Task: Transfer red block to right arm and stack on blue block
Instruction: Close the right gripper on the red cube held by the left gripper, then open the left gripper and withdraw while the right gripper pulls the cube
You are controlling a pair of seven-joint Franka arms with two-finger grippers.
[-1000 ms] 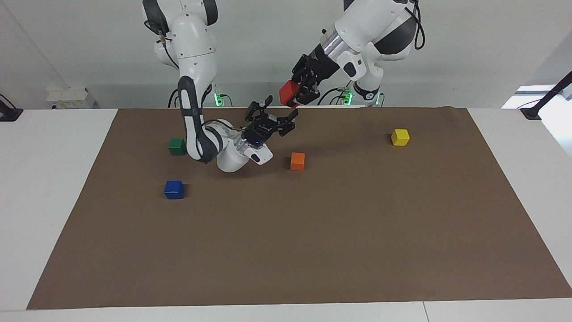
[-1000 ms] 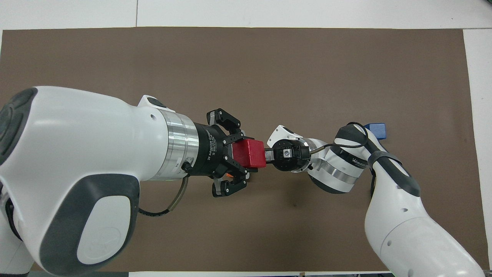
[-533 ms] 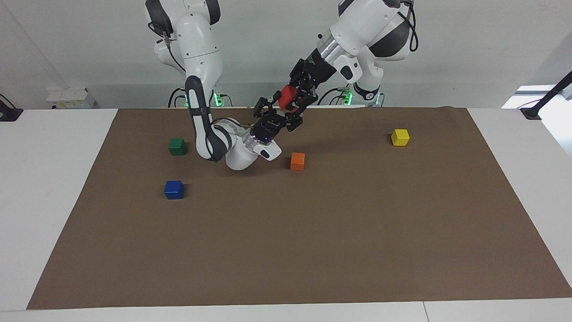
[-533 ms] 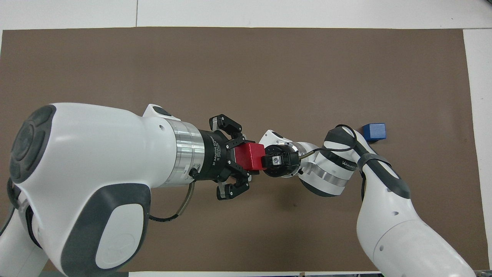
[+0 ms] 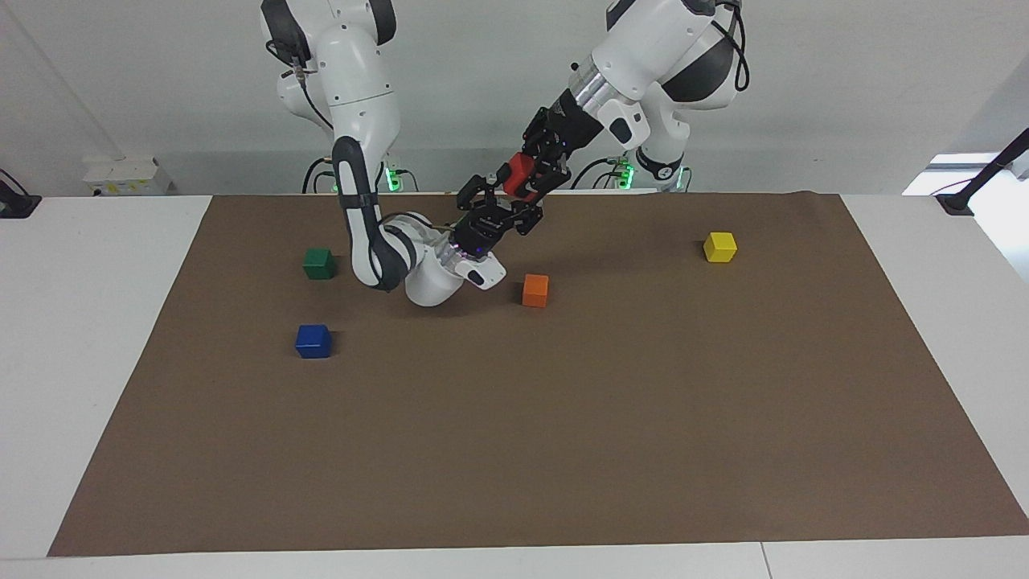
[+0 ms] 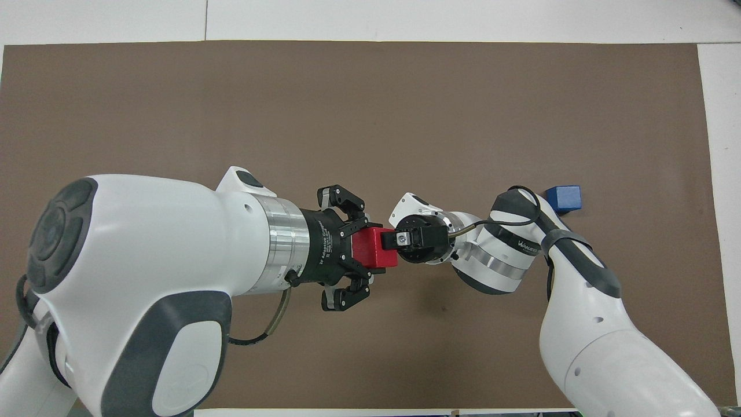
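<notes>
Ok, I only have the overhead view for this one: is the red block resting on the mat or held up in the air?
Observer: In the air. The facing view shows the red block clear above the mat, with the left claw closed on it and the right claw still closing.
Operator: Any blocks hidden under the arms?
Observer: Three on the mat: an orange block, a green block and a yellow block.
Operator: Green relative to blue?
Observer: It lies nearer to the robots than the blue block, apart from it.
</notes>
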